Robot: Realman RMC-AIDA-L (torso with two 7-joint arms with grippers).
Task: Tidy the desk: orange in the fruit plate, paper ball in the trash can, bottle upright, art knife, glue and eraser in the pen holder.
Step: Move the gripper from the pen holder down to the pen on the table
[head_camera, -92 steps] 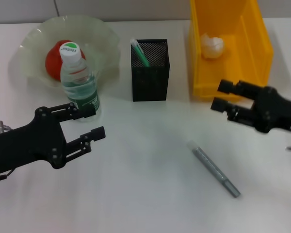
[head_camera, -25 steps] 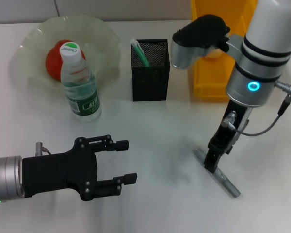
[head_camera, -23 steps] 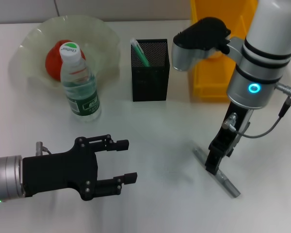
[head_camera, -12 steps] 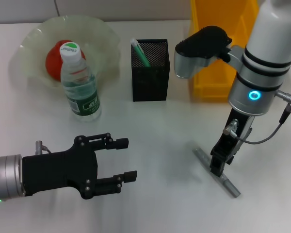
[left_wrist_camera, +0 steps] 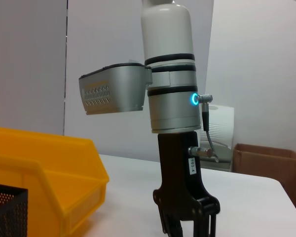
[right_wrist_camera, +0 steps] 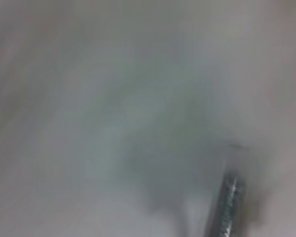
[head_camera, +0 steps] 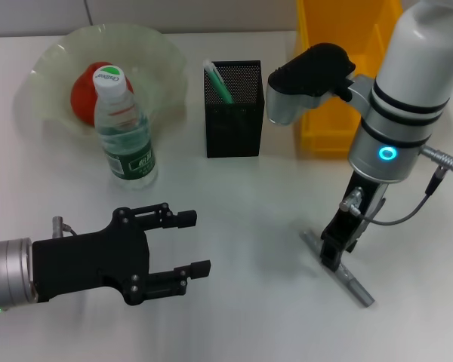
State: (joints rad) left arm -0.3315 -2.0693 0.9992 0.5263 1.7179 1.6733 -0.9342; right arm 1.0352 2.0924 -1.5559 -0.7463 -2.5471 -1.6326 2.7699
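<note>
The right gripper (head_camera: 334,256) stands vertically over the grey art knife (head_camera: 340,270), which lies diagonally on the white desk (head_camera: 249,317) in the lower right of the head view. Its fingers sit low over the upper half of the knife body, parted and not yet closed on it. For a sound grasp, the fingers should straddle the slim body across its width, close near the middle so the knife does not pivot, and lift straight up before travelling to the black mesh pen holder (head_camera: 233,109) at upper centre, entering end-first beside the green stick (head_camera: 217,81) already standing there. The left gripper (head_camera: 185,243) hovers in the lower left, fingers wide apart and holding nothing. The bottle (head_camera: 124,128) stands upright in front of the fruit plate (head_camera: 162,56), where the orange (head_camera: 83,90) rests. The right arm covers much of the yellow trash can (head_camera: 321,121), so the paper ball is not visible. The eraser cannot be found. The right wrist view shows only one end of the knife (right_wrist_camera: 229,202); the left wrist view cuts off the fingertips of the right gripper (left_wrist_camera: 187,224).
</note>
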